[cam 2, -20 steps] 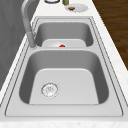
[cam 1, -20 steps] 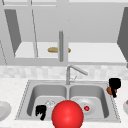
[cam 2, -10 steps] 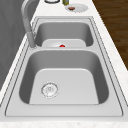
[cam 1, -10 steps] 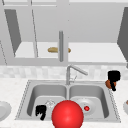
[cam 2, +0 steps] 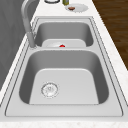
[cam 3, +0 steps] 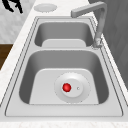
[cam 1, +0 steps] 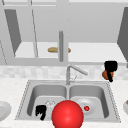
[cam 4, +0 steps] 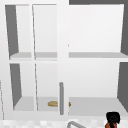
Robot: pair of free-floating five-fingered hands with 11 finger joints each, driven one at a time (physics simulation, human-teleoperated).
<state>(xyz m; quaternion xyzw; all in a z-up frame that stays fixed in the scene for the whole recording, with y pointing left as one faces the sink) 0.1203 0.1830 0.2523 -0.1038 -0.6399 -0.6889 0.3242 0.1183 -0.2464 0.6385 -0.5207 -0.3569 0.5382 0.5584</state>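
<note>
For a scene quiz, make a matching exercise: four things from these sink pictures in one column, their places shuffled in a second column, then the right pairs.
Things:
1. right hand
2. left hand
3. small red thing
4. tan flat thing

Places:
A. on the bottom shelf of the wall cabinet
B. in the air in front of the sink
C. on the plate in the right basin
D. above the counter at the sink's right, against a round orange-brown thing

Pairs: 1-D, 2-B, 3-C, 4-A
</note>
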